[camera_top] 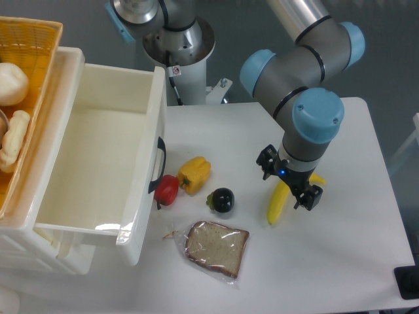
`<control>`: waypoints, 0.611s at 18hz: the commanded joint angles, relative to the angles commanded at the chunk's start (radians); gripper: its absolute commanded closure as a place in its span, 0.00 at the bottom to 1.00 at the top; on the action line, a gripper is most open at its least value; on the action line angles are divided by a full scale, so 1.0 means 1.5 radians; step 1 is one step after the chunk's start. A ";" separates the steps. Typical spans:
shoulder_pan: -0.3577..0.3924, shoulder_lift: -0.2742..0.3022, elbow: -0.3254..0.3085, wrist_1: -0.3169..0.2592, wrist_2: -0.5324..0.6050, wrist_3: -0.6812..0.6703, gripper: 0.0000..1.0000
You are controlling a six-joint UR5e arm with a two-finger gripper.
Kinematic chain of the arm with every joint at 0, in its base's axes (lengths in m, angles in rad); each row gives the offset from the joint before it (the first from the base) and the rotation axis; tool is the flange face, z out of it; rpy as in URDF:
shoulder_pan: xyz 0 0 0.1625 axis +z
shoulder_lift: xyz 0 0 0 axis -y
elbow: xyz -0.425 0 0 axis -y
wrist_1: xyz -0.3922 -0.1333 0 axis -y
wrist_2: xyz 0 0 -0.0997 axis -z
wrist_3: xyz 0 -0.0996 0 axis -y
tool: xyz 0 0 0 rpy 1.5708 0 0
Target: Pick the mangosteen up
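The mangosteen (222, 199) has a glossy, near-black skin that catches a highlight. The red pepper (167, 190) and yellow pepper (194, 174) look smooth and waxy. The bread slice (217, 246) sits in clear, crinkled plastic wrap. The drawer (98, 157) is smooth cream plastic, the basket (29, 39) woven wicker, the counter (340, 255) matt white.

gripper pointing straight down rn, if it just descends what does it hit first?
Most likely the banana: the gripper sits right over it, well right of the mangosteen. Height above the banana is unclear from this single top view.
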 joint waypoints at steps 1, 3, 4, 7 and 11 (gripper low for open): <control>-0.001 0.000 -0.004 0.000 0.001 0.000 0.00; -0.001 0.002 -0.019 0.001 0.000 -0.004 0.00; -0.001 0.003 -0.022 0.001 0.000 -0.006 0.00; -0.005 0.006 -0.045 0.002 -0.004 -0.007 0.00; -0.007 0.008 -0.090 0.005 -0.013 -0.009 0.00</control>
